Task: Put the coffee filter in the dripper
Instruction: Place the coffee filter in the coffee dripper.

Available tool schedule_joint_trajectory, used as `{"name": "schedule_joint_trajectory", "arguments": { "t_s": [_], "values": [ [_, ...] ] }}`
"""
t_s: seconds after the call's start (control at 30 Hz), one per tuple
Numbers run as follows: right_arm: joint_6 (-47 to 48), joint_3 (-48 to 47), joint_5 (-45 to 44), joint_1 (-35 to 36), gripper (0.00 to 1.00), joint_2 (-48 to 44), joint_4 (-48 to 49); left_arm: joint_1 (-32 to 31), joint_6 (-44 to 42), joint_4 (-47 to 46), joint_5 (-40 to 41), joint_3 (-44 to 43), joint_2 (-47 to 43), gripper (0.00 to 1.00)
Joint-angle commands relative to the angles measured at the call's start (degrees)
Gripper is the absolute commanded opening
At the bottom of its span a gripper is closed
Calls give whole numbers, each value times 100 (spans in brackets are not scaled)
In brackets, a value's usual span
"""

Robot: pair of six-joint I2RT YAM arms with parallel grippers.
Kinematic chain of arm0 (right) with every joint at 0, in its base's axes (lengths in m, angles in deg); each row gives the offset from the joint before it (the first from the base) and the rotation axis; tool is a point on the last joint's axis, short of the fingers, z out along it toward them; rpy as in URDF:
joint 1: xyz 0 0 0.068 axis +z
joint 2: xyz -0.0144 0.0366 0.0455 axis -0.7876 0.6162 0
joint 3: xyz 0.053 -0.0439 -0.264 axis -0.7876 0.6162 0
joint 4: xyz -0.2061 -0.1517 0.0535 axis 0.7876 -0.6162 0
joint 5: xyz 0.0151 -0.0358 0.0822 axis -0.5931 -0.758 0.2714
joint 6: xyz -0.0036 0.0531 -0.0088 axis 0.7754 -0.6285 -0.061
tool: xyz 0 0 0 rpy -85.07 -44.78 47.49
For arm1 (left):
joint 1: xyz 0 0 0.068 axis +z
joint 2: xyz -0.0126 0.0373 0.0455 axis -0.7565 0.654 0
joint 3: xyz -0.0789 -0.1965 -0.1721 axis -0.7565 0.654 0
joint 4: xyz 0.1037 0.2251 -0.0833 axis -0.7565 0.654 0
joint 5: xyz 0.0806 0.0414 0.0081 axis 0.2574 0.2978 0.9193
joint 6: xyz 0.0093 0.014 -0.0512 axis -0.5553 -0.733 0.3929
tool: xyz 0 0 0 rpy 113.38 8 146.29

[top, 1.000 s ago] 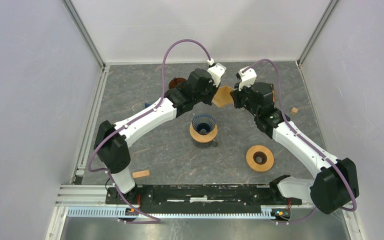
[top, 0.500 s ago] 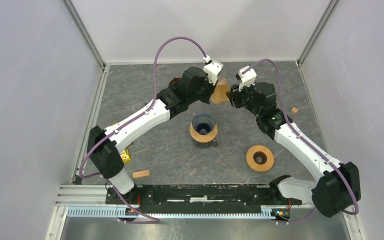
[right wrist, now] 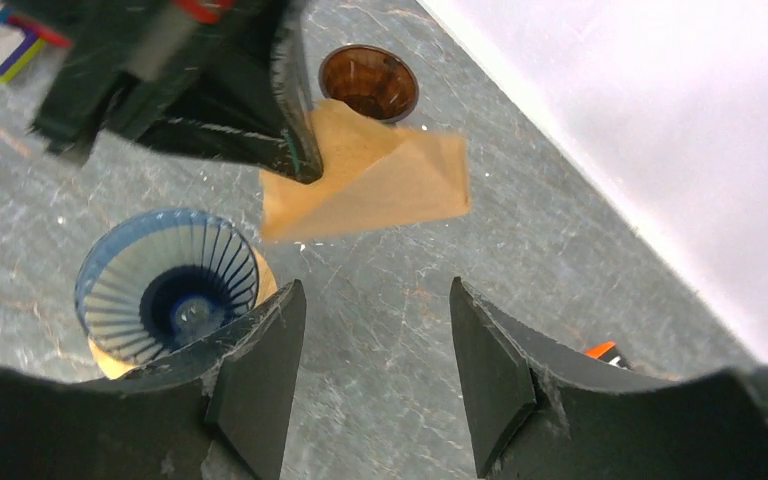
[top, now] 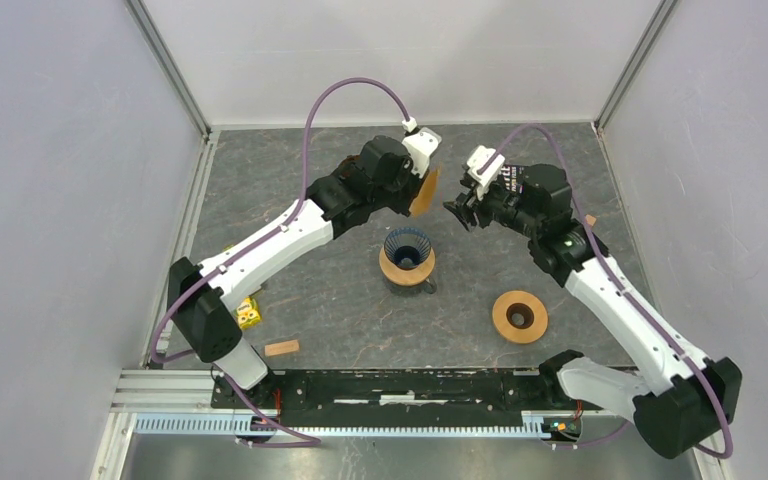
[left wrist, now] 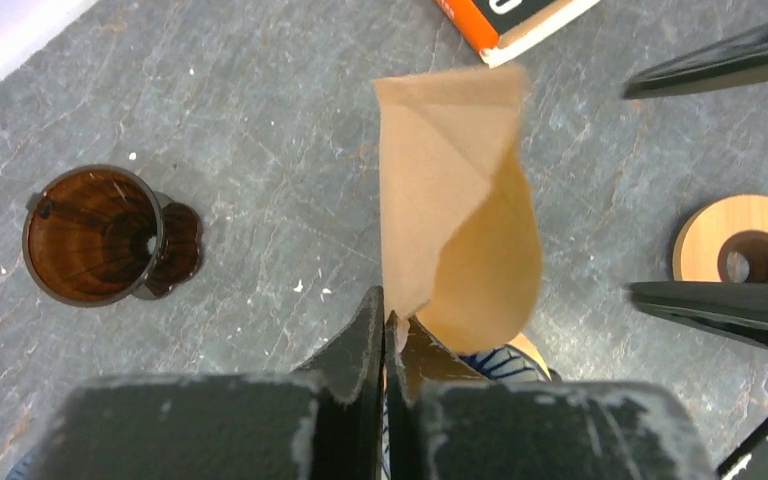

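Observation:
The coffee filter (left wrist: pixel 455 210) is a brown paper cone, partly spread at its lower edge. My left gripper (left wrist: pixel 388 318) is shut on its bottom corner and holds it in the air. From above, the filter (top: pixel 423 192) hangs just beyond the dripper (top: pixel 407 248), a blue ribbed cone on a wooden ring. My right gripper (right wrist: pixel 375 285) is open with nothing between its fingers, a short way right of the filter (right wrist: pixel 370 185). The dripper (right wrist: pixel 165 285) shows empty at the right wrist view's lower left.
A dark brown dripper (left wrist: pixel 90 235) stands on the table behind the left arm. A wooden ring (top: pixel 519 316) lies to the front right. An orange-edged box (left wrist: pixel 505 15) sits near the back. A wooden block (top: pixel 281 348) and a yellow item (top: pixel 248 313) lie front left.
My right gripper has opened, let go of the filter and risen a little. The left gripper keeps the filter and has shifted it slightly left.

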Motion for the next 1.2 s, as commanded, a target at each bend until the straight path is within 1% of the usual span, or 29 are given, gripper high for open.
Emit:
{"name": "schedule_joint_trajectory", "arguments": {
  "t_s": [0.0,0.13,0.23,0.33,0.47,0.63,0.77,0.9,1.17],
  "values": [
    [1507,-516,745,32,62,-448,-1126,12,-263,845,-231,-502,-282,2],
    [2656,-817,1553,45,62,-602,-2234,20,-212,1798,-702,-968,-204,2],
    [3115,-1078,1605,293,62,-577,-2742,21,-186,2525,-1154,-1361,-78,2],
    [3348,-1140,1181,759,62,-598,-2815,21,-184,2907,-1375,-1541,-16,2],
    [3543,-1169,406,1558,63,-583,-2701,21,-181,2915,-1525,-1417,-108,2],
    [3873,-1416,-633,2425,65,-310,-2819,21,-230,2913,-1661,-1371,-90,2],
    [4149,-1405,-1593,2978,65,-115,-2739,21,-249,2914,-1794,-1345,-39,2],
    [4342,-1377,-2205,3267,66,-32,-2696,16,-264,2913,-1805,-1323,-4,2],
    [4504,-1485,-2524,3455,65,-39,-2747,14,-291,2914,-1809,-1287,-12,2]
  ]
}}
